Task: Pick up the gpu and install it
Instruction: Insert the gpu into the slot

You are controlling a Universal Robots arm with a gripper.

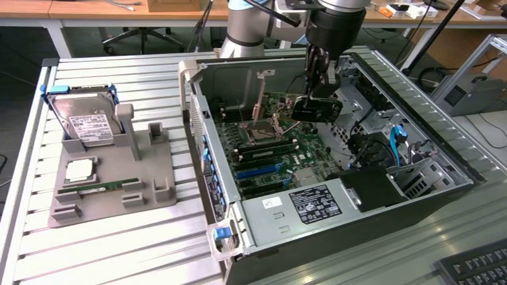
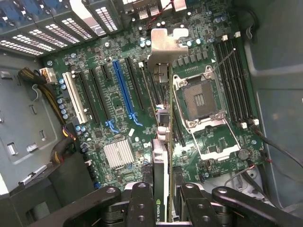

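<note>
The gpu (image 2: pixel 165 142) is a thin dark card seen edge-on in the wrist view, with its silver bracket (image 2: pixel 163 45) at the far end. My gripper (image 2: pixel 165 210) is shut on it, one black finger (image 2: pixel 142 203) on each flat face. The card hangs above the green motherboard (image 2: pixel 109 127), between the blue slot (image 2: pixel 124 90) and the open CPU socket (image 2: pixel 201 99), apart from the board. In the exterior view my gripper (image 1: pixel 317 95) reaches down into the open computer case (image 1: pixel 214 148), over the middle of the motherboard (image 1: pixel 269 148).
A white slot (image 2: pixel 73 99), a silver heatsink (image 2: pixel 117 153) and memory slots (image 2: pixel 234 80) lie around the card. Left of the case, a grey holder (image 1: pixel 111 178) carries a hard drive (image 1: pixel 87 122), a CPU (image 1: pixel 79 170) and a memory stick (image 1: pixel 107 186). A keyboard (image 1: pixel 475 267) sits at the exterior view's lower right.
</note>
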